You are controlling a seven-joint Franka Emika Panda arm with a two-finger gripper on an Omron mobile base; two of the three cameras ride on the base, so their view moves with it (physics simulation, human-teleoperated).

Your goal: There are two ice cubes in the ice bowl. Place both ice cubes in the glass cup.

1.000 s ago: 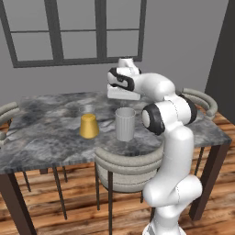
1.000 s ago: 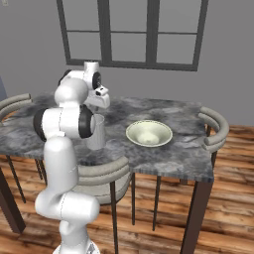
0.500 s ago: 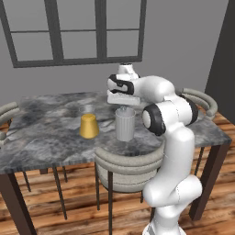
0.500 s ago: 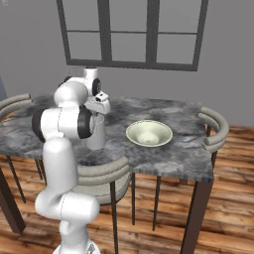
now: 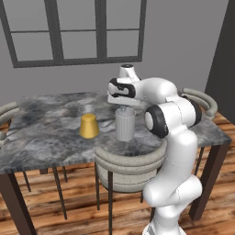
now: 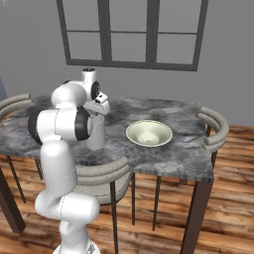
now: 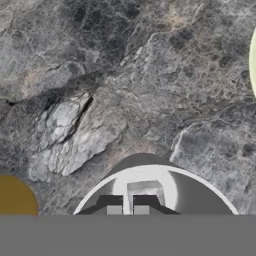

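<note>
Directly over the mouth of the glass cup (image 5: 125, 125) the pincer (image 7: 127, 202) is held, pointing straight down, so that the cup's upright axis and the line of the pincer nearly coincide; the cup lies below it, and any release would be judged to fall inside the rim. On the marble tabletop (image 5: 41, 133) the cup is stood near the front edge, with a yellow cup (image 5: 89, 125) just beside it on the robot's left. Well apart on the robot's right the ice bowl (image 6: 149, 133) is set, and its pale rim is caught at the edge of the hand view. From the hand view the two dark fingertips (image 7: 113, 203) are seen close together, with a pale block between and just beyond them that is taken to be an ice cube (image 7: 143, 189); whether it is gripped or already lying in the cup cannot be told, since the tips are cut off at the bottom of that view. No second cube can be made out in the bowl, its inside being too pale and small to read
</note>
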